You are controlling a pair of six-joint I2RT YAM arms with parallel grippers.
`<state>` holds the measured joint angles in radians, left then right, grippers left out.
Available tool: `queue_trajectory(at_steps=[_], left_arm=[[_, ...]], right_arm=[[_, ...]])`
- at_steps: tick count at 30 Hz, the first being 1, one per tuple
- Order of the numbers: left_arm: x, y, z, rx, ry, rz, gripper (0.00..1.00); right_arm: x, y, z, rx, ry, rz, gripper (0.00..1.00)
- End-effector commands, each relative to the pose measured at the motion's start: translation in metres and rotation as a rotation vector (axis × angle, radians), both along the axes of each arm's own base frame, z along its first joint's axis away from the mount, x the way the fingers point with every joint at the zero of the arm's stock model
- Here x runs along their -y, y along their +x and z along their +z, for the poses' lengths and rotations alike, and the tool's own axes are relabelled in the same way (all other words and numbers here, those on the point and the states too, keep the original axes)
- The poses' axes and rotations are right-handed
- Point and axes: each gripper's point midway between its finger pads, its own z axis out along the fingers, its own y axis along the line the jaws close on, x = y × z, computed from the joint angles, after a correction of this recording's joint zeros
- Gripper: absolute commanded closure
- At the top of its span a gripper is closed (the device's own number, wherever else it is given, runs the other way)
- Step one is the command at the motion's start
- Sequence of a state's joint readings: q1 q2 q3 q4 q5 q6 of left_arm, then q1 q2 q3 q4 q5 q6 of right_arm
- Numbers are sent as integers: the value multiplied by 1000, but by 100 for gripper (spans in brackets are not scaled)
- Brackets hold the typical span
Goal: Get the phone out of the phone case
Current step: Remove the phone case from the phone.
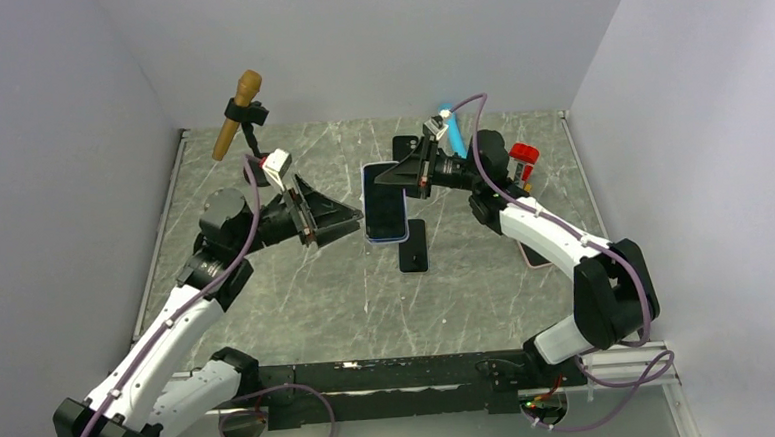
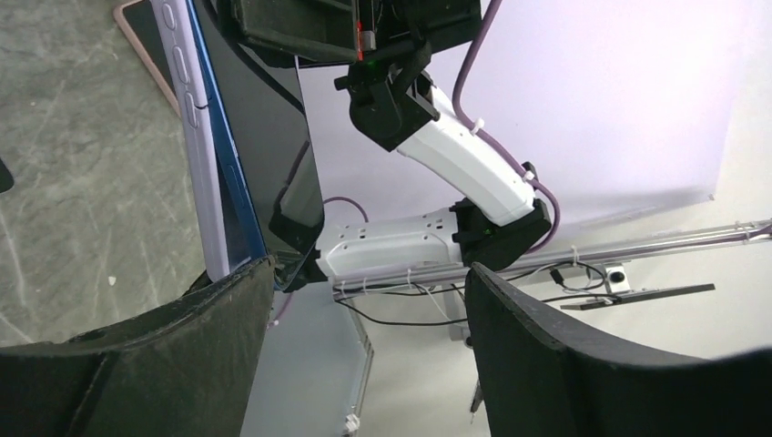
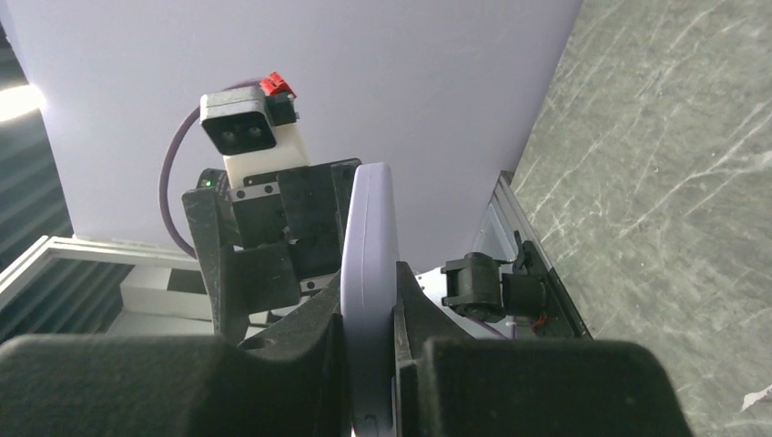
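Observation:
The phone in its lavender case (image 1: 386,204) is held up off the table, screen towards the camera. My right gripper (image 1: 402,174) is shut on its top right part. In the right wrist view the case edge (image 3: 369,246) stands clamped between my right gripper's (image 3: 369,314) two fingers. My left gripper (image 1: 352,223) is open at the phone's lower left corner. In the left wrist view the case (image 2: 196,146), the blue phone rim (image 2: 225,173) and the black screen (image 2: 269,118) end just above my left gripper's (image 2: 364,300) near fingertip (image 2: 246,278); nothing lies between the jaws.
A second black phone (image 1: 413,245) lies flat on the marble table (image 1: 297,293) below the held one. A pink-rimmed phone (image 1: 534,257) lies under the right arm. A microphone on a stand (image 1: 238,114) is at the back left; a red block (image 1: 525,154) and a blue object (image 1: 451,127) are at the back right.

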<state>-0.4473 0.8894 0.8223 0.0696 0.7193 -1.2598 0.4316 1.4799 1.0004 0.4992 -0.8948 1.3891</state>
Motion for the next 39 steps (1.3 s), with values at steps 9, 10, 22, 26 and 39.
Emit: queue_trajectory(at_steps=[9, 10, 22, 26, 39], left_arm=[[23, -6, 0, -55, -34, -111, 24], [24, -7, 0, -55, -36, -118, 24], [40, -4, 11, -36, -131, -202, 44], [38, 6, 7, -66, -176, -144, 61], [39, 10, 7, -53, -209, -136, 98]], right_arm=[[7, -12, 46, 129, 94, -12, 100], [7, -13, 45, 128, 94, -11, 100], [-22, -31, 37, 147, 74, 83, 100], [-28, -44, 32, 139, 85, 115, 100], [-21, -58, 33, 156, 79, 130, 84]])
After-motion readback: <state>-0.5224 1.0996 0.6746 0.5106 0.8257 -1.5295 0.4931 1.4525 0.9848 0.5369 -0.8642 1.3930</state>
